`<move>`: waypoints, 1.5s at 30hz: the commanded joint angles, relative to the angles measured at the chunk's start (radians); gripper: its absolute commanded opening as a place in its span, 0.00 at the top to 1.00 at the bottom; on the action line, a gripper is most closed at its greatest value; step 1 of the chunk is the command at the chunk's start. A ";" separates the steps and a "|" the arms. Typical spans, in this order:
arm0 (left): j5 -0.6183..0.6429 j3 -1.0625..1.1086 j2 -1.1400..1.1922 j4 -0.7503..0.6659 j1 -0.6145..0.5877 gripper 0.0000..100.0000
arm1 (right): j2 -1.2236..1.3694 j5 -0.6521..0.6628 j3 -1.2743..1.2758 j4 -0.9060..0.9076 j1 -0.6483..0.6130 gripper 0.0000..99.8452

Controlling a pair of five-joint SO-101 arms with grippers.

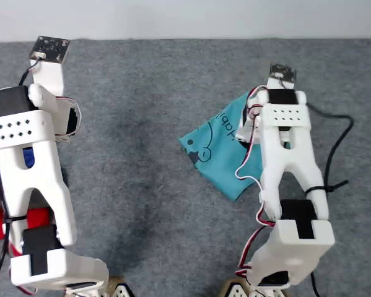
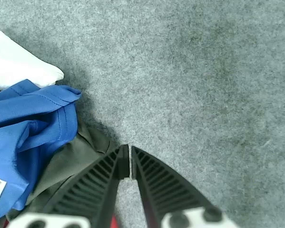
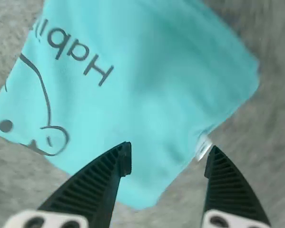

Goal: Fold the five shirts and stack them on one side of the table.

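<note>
Right gripper (image 3: 170,147) gapes over teal shirt (image 3: 147,80) (seemingly folded)

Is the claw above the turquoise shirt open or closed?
Open. The right gripper has its jaws wide apart, and the turquoise shirt shows through the gap, not pinched.

Soft, even light fell from overhead across the grey bench (image 1: 142,93) in the high view, and nothing glared. The white arms were bright but kept their detail. The teal shirt (image 1: 213,154) threw only a thin dark rim along its near edge. In the left wrist view a diffuse shadow lay on the bench beside the blue shirt (image 2: 28,123) and the olive garment (image 2: 80,156), while the white cloth (image 2: 14,61) was the brightest patch. The black ribs of the left tool (image 2: 130,149) and the right tool (image 3: 170,147) carried a dull sheen.
</note>
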 commanded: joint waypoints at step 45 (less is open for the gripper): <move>-0.002 -0.004 -0.055 0.025 0.000 0.99 | 0.302 -0.063 -0.118 -0.189 0.102 0.99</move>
